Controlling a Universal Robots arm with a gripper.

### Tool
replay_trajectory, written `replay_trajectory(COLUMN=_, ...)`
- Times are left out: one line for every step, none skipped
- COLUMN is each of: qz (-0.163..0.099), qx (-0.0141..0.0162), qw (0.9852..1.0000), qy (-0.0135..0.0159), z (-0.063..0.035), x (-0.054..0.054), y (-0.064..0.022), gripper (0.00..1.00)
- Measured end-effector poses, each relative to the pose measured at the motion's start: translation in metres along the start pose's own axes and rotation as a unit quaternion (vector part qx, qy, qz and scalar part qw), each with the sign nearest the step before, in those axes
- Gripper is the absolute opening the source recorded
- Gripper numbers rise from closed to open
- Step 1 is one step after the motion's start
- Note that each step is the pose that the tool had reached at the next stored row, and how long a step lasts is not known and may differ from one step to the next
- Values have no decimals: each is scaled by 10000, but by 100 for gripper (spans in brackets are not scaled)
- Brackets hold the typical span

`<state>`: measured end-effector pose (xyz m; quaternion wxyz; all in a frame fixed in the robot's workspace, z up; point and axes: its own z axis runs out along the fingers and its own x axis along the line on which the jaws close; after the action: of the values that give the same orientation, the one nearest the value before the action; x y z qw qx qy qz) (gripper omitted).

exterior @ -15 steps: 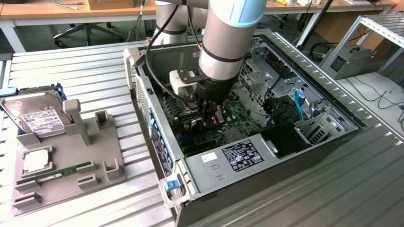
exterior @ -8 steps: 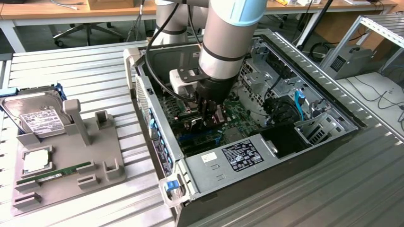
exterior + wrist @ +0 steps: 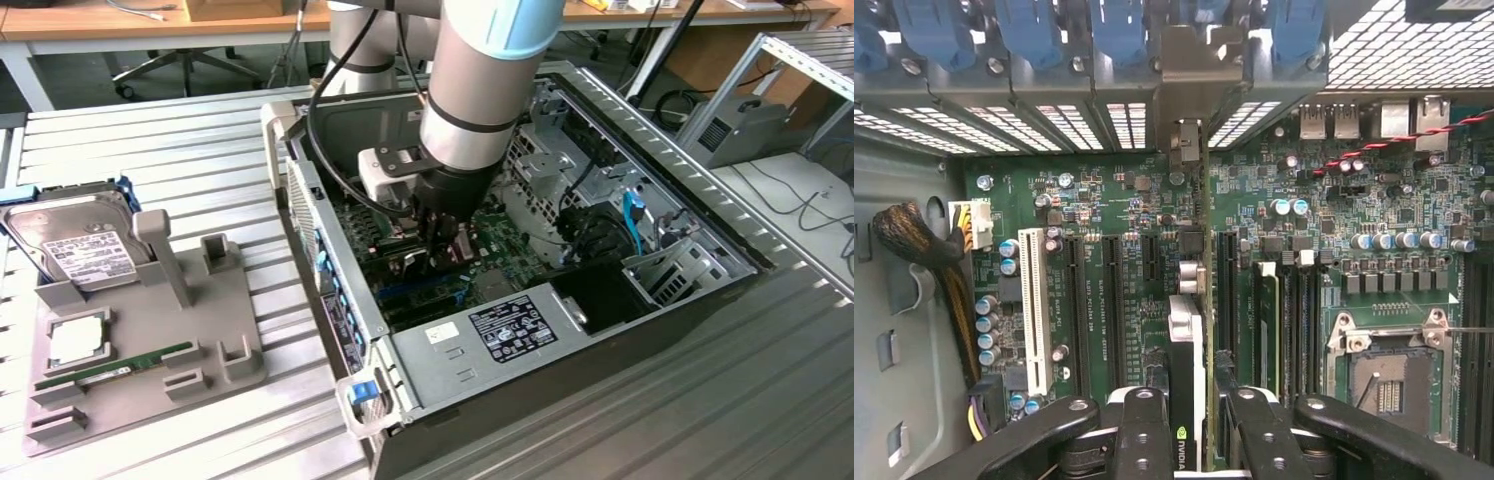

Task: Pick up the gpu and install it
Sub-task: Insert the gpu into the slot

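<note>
a: end effector state?
b: the gripper (image 3: 1189,432) is pinching the gpu (image 3: 1187,345), with its fingers (image 3: 1142,430) pressed against opposite faces.
a: gpu position?
b: inside the computer case (image 3: 561,370), standing on edge over the motherboard (image 3: 1104,200), parallel to the expansion slots (image 3: 1112,290). whether it is seated cannot be told.

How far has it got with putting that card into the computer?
Done: the gpu is picked up. The gripper holds it between its fingers, down inside the computer case. In hand: the card stands edge-on over the motherboard, in line with its long slots. Left: it is not yet released, and I cannot tell whether it is fully seated.
</note>
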<state>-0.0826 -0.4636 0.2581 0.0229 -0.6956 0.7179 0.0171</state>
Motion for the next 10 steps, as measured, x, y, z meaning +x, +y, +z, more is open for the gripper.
replay_trajectory(qz=1, qx=1, qw=10000, qy=-2, z=3, x=0, y=1, gripper=27)
replay_trajectory(qz=0, qx=0, qw=10000, qy=-4, z=4, x=0, y=1, gripper=27)
replay_trajectory(qz=0, qx=0, qw=10000, qy=-4, z=4, x=0, y=1, gripper=27)
replay_trajectory(qz=0, qx=0, qw=10000, qy=-4, z=5, x=0, y=1, gripper=27)
replay_trajectory(qz=0, qx=0, qw=10000, qy=-5, z=8, x=1, y=2, gripper=27)
replay_trajectory(qz=1, qx=0, qw=10000, qy=-5, z=10, x=0, y=2, gripper=27)
replay_trajectory(qz=0, qx=0, qw=10000, qy=-5, z=12, x=1, y=2, gripper=27)
replay_trajectory(qz=0, qx=1, qw=10000, qy=-6, z=17, x=1, y=2, gripper=27)
replay_trajectory(qz=1, qx=0, qw=10000, qy=-5, z=18, x=1, y=2, gripper=27)
replay_trajectory(qz=0, qx=0, qw=10000, qy=-5, z=21, x=1, y=2, gripper=27)
